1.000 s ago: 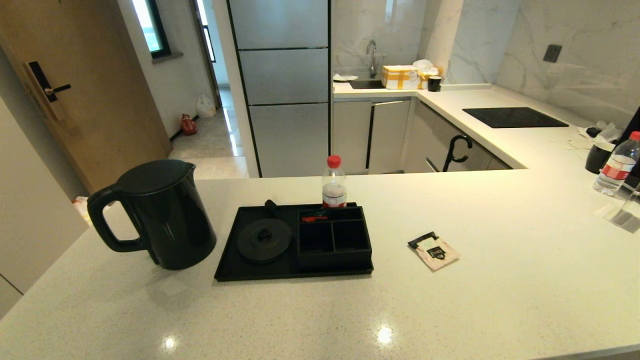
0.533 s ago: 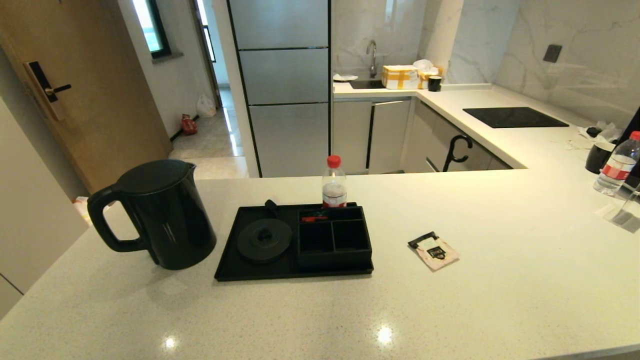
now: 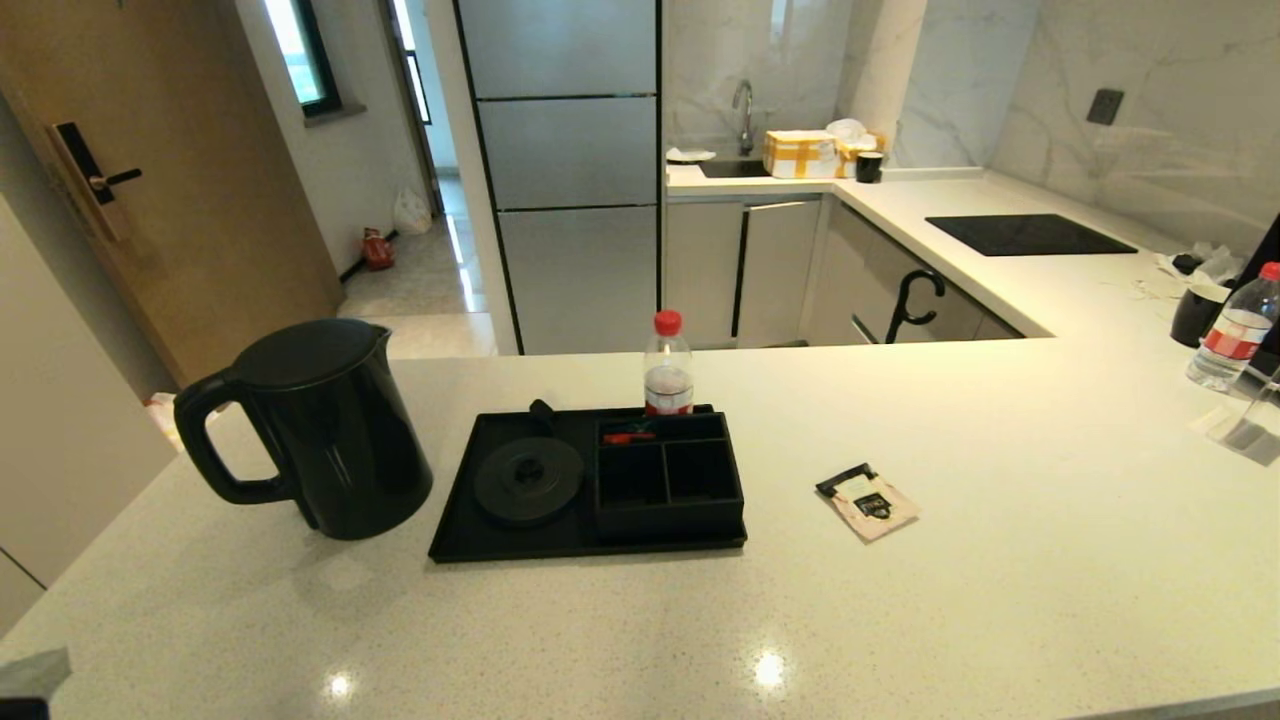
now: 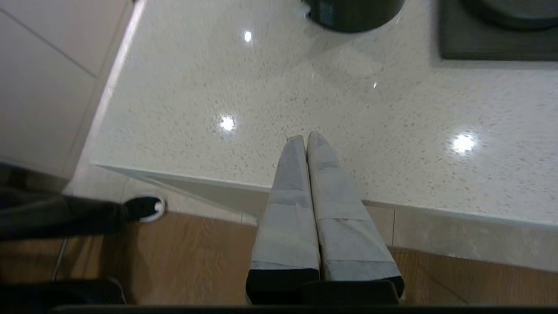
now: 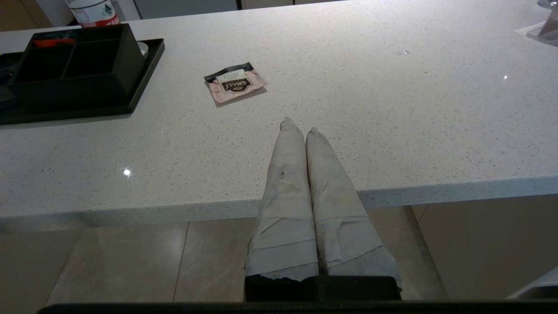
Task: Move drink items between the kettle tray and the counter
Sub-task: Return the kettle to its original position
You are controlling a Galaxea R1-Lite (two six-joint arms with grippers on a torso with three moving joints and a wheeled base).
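Observation:
The matte-black kettle (image 3: 318, 425) stands on the counter (image 3: 640, 620) just left of the kettle tray (image 3: 455, 540). On that tray the round base (image 3: 528, 480) is bare, and a boxed three-compartment section (image 3: 668, 478) sits to its right. A pale-pink sachet (image 3: 868, 501) (image 5: 234, 82) lies flat on the counter right of the tray. My left gripper (image 4: 305, 138) is shut and empty above the counter's near left edge, its tip just showing at the head view's lower left corner (image 3: 30, 675). My right gripper (image 5: 298, 125) is shut and empty over the near edge, short of the sachet.
A clear red-capped bottle (image 3: 668, 365) stands behind the tray, and a small red item (image 3: 628, 437) lies in the box's rear compartment. Another bottle (image 3: 1235, 330), a dark cup (image 3: 1197, 313) and a glass (image 3: 1250, 420) crowd the far right. A person's shoe (image 4: 144, 208) is on the floor left of the counter.
My left gripper's tip has come into the head view at the lower left corner. Kettle, tray and sachet have not moved.

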